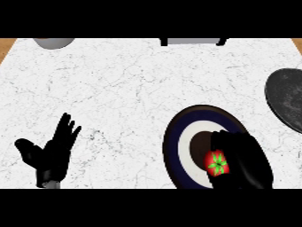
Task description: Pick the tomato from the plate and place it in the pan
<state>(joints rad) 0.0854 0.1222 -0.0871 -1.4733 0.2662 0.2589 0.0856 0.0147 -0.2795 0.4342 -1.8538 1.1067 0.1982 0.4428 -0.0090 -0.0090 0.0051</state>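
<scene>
The red tomato [216, 163] with a green star-shaped top sits seemingly clasped just left of the right hand's [250, 164] curled fingers [235, 139].

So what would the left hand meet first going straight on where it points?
Nothing, it seems: the left hand points across the white marble counter to its far edge; height unclear.

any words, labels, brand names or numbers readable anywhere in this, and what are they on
None: no word, label, brand, number or sign can be read in the head view.
tomato: only a green star-shaped stem, no text.
plate: plain dark blue and white rings, no text.
pan and white marbled counter: unmarked.
grey round thing and grey boxy thing, both cut off at the far edge: no print visible.
</scene>
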